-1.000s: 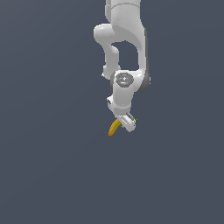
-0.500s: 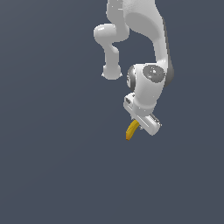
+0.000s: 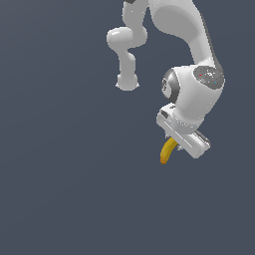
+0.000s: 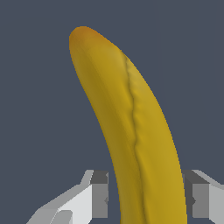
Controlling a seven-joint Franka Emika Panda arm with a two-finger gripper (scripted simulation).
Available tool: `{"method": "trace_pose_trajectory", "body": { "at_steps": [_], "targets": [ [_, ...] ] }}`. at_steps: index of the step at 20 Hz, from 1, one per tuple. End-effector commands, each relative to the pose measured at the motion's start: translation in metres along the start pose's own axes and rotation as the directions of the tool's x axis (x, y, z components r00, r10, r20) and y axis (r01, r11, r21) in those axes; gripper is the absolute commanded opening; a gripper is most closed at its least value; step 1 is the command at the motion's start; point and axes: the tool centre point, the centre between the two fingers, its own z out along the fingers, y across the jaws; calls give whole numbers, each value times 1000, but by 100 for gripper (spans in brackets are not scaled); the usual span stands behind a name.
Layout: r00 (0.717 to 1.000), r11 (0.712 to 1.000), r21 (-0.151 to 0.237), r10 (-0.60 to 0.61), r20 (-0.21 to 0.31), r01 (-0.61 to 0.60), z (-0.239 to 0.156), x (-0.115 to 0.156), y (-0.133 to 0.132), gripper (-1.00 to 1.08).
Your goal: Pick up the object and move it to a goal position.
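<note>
The yellow-orange banana (image 3: pixel 168 151) hangs from my white gripper (image 3: pixel 175 141) and points down toward the exterior view's left. The gripper is shut on the banana's upper end, held clear of the grey floor. In the wrist view the banana (image 4: pixel 127 122) fills the middle of the picture, between my two fingers (image 4: pixel 98 194), with its free tip far from the camera. No goal marker shows in either view.
The arm's white links (image 3: pixel 191 55) rise above the gripper, and its base (image 3: pixel 127 82) stands farther back on the exterior view's left. Plain dark grey ground (image 3: pixel 60 189) lies all around.
The arm has swung toward the exterior view's right and slightly down, carrying the banana with it. The grip on the banana has not changed.
</note>
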Motion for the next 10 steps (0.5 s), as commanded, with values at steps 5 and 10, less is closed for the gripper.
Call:
{"method": "trace_pose_trajectory", "body": {
  "at_steps": [5, 10],
  "targets": [
    [1000, 1000, 2, 1, 0, -1, -13, -7, -19, -100],
    [1000, 1000, 2, 1, 0, -1, -16, -9, -24, -100]
  ]
}}
